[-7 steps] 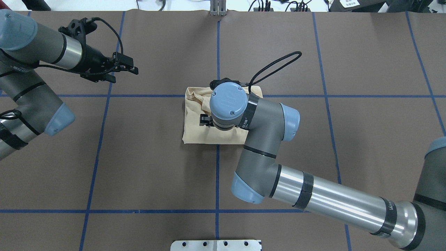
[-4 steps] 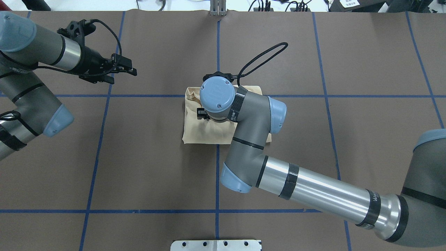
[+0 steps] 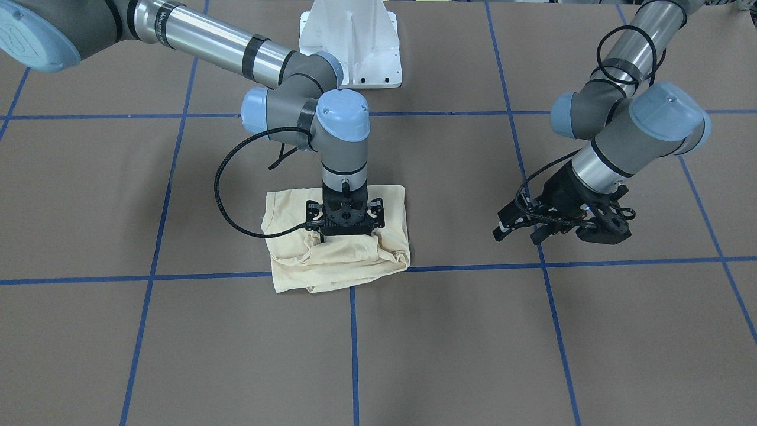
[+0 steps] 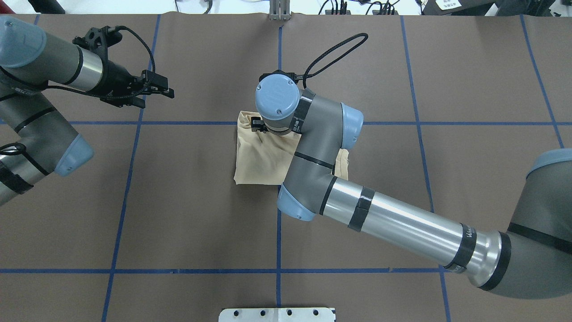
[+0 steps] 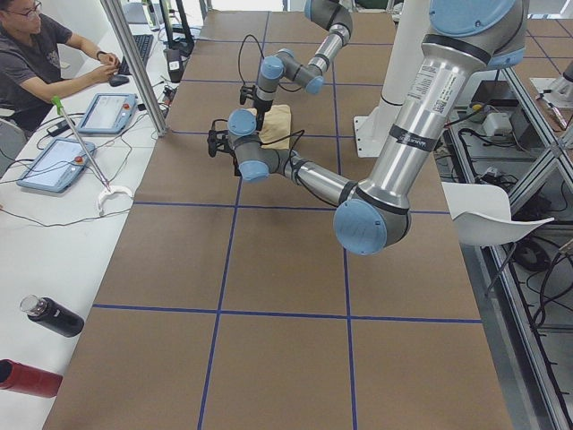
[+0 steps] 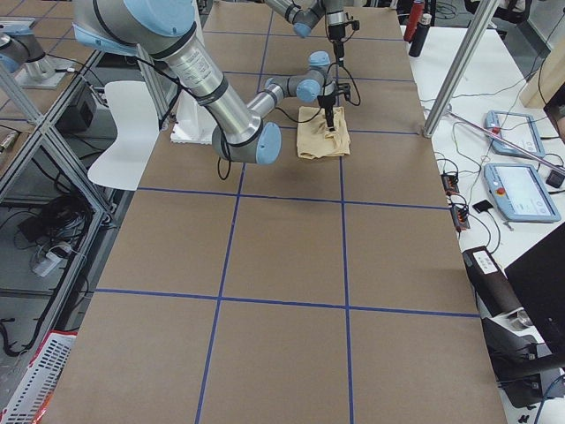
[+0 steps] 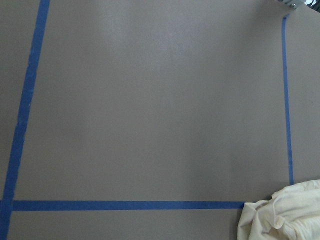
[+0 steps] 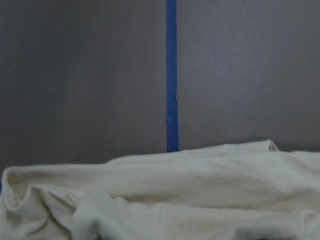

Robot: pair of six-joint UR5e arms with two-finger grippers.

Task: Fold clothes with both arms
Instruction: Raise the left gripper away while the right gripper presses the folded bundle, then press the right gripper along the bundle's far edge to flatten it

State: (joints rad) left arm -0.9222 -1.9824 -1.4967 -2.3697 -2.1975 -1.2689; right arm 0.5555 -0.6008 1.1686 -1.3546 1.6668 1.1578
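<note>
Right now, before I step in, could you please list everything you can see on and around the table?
T-shirt: one, pale cream, folded, table's centre.
Table: one, brown cover.
Tape lines: several, blue, gridding the table.
Pedestal base: one, white, robot's edge of the table.
Tablets: two, grey-blue, on the side bench.
Bottles: two, black and red, near end of that bench.
Person: one, dark shirt, seated at the bench.
Right gripper: one, black, pressed into the T-shirt, fingertips hidden.
Left gripper: one, black, open, hovering over bare table apart from the T-shirt.
</note>
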